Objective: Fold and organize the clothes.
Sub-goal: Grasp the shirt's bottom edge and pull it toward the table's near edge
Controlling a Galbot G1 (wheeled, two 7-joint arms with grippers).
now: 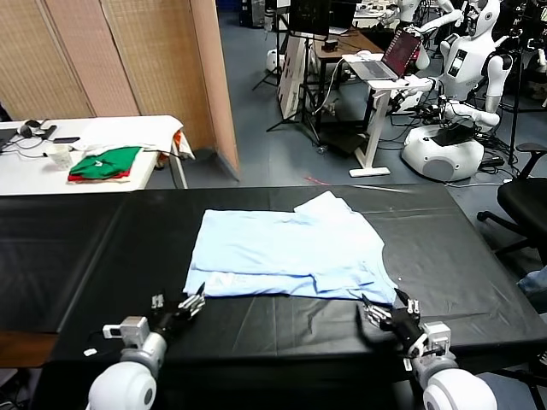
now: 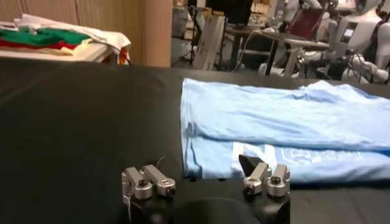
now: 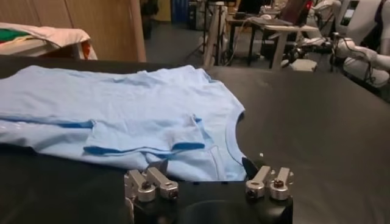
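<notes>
Both hands [image 1: 190, 305] [image 1: 383, 313] open beside T-shirt [image 1: 286, 248].

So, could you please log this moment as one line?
T-shirt: partly folded, on table | left gripper: open, near hem | right gripper: open, near collar

Before you, black-covered table [image 1: 479, 256], white side table [image 1: 128, 132] by tan folding screen [image 1: 128, 51], grey-blue floor [image 1: 265, 111], laptop desk [image 1: 376, 73] beyond.

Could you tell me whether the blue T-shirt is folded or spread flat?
Partly folded: the T-shirt has its near edge doubled over, showing layered hems.
</notes>
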